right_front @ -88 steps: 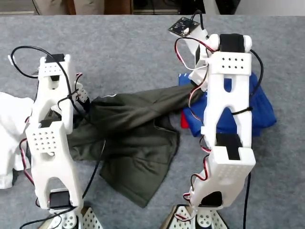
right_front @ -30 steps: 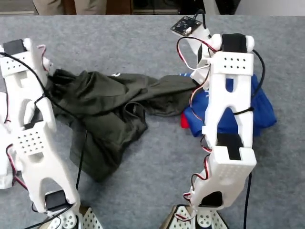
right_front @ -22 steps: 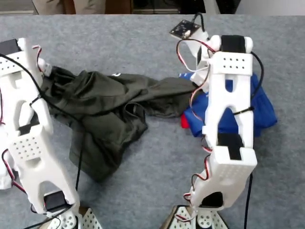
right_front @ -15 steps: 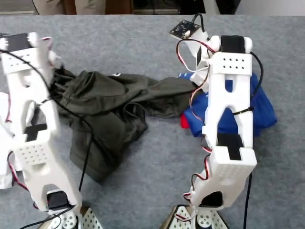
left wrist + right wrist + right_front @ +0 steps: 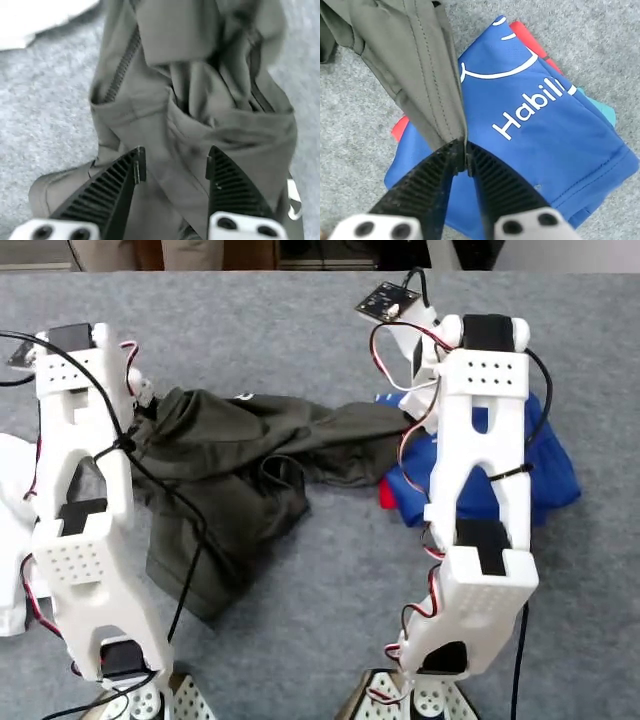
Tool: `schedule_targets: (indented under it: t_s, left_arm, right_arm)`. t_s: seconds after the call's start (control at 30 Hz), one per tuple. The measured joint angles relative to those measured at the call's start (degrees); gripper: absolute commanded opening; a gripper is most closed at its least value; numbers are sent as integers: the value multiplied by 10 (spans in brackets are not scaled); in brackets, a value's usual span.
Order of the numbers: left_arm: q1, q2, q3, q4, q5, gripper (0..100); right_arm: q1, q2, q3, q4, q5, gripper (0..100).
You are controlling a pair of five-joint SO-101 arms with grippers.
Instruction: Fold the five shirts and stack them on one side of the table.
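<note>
Pinching one stretched end of the dark olive-green cloth shirt (image 5: 415, 65) in the right gripper (image 5: 466, 147), with the black ribbed jaws pressed together on the seamed edge and no gap between them. Holding that end just over the folded royal-blue shirt with white lettering (image 5: 545, 125), at the right side of the grey felt-covered table (image 5: 300, 330). Topping a small stack there with the blue: beneath it a folded red shirt (image 5: 399, 129) peeking out at two corners, and a sliver of teal shirt (image 5: 606, 114) at another edge.

Hanging over the opposite, far-left end of the olive garment with the left gripper (image 5: 175, 160), jaws spread well apart and clamping nothing, cloth showing in the gap between the tips. Hard to tell whether the tips touch the fabric. Looking down there on bunched folds, a ribbed line like a zip, and a flap like a pocket.

From the high view: reaching from the left arm's tip across the middle of the table to the right arm, thick and rumpled at the left, narrowing to a strip toward the right, with a loose flap trailing toward the near edge. Lying at the left table edge, partly under the left arm, a crumpled white cloth shirt (image 5: 15, 510), unfolded, just beside the olive one.
</note>
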Motion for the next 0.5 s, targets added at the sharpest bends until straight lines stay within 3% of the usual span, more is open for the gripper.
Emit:
schedule_targets:
  t_s: [0.5]
  left_arm:
    - [-1, -1, 61, -90, 0, 174]
  right_arm:
    - [0, 0, 0, 0, 0, 5]
